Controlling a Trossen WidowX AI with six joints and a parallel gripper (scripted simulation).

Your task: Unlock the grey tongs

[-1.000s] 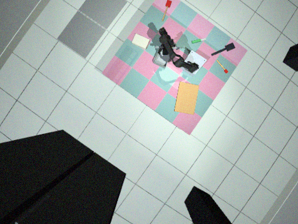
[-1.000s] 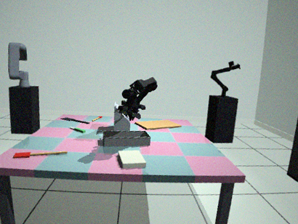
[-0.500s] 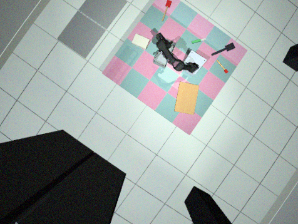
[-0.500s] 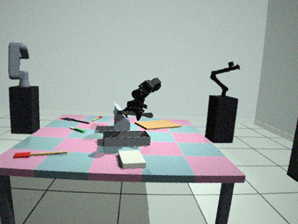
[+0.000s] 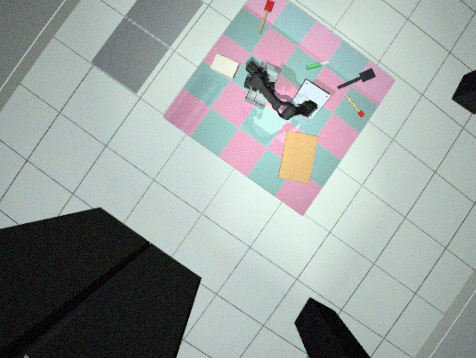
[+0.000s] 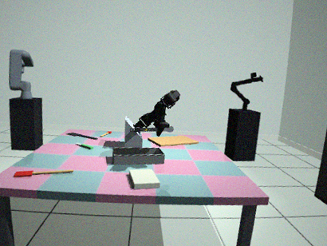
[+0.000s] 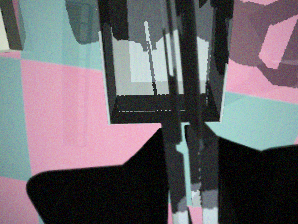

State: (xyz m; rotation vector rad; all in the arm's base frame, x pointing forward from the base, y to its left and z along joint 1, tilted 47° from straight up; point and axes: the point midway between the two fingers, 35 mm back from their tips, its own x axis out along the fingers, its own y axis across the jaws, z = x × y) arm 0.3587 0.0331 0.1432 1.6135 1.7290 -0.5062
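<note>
My gripper is shut on the grey tongs. In the wrist view the two long arms of the tongs run between the black fingers, close together with a narrow gap. In the exterior view the tongs look raised off the table and roughly level; I cannot tell whether they are locked. The roasting tin sits below them on the table. The wooden board lies flat and bare beside the arm. In the top view the arm hides the fingers.
A cream block lies beside the tin. A pale plate is at the arm's base. A green item, a black spatula and two red-headed tools lie farther out on the chequered table.
</note>
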